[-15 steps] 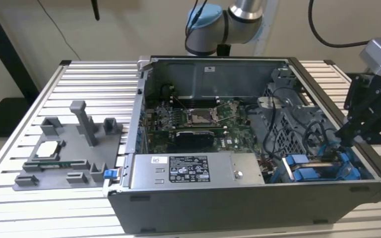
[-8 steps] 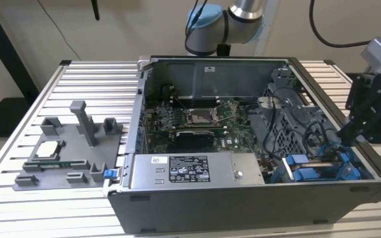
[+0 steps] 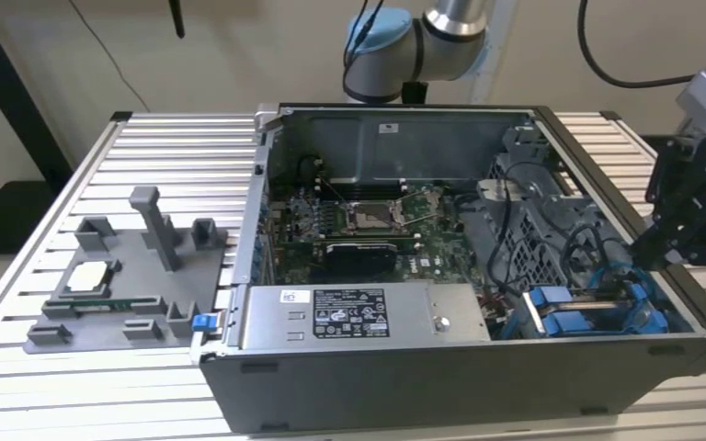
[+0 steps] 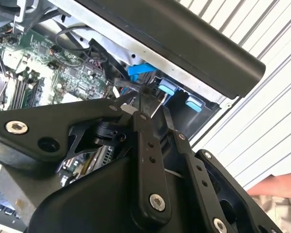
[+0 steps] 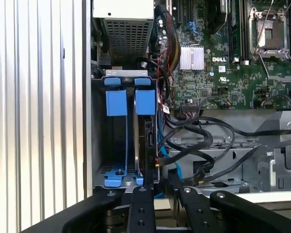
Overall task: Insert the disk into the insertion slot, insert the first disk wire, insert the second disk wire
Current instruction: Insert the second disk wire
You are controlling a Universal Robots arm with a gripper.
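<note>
In the first wrist view the disk point(image 5: 146, 136) stands edge-on inside the insertion slot point(image 5: 99, 145), with its blue carrier tabs at the cage mouth. The slot point(image 3: 586, 308) sits in the case's front corner, at the exterior view's right. My gripper point(image 3: 650, 257) hangs just above that cage, by the case's wall. Its fingers point(image 5: 140, 208) stand a little apart. A thin black disk wire point(image 5: 159, 167) runs from between them to the disk's edge. The second wrist view has this wire point(image 4: 144, 94) between the open fingers near the blue tabs.
A grey labelled power-supply box point(image 3: 366, 317) lies beside the cage, with the motherboard point(image 3: 366, 220) behind it. Loose black cables point(image 5: 199, 141) loop next to the cage. A grey fixture point(image 3: 120, 285) with parts stands outside the case, at the exterior view's left. What looks like a hand point(image 4: 276, 187) rests on the slatted table.
</note>
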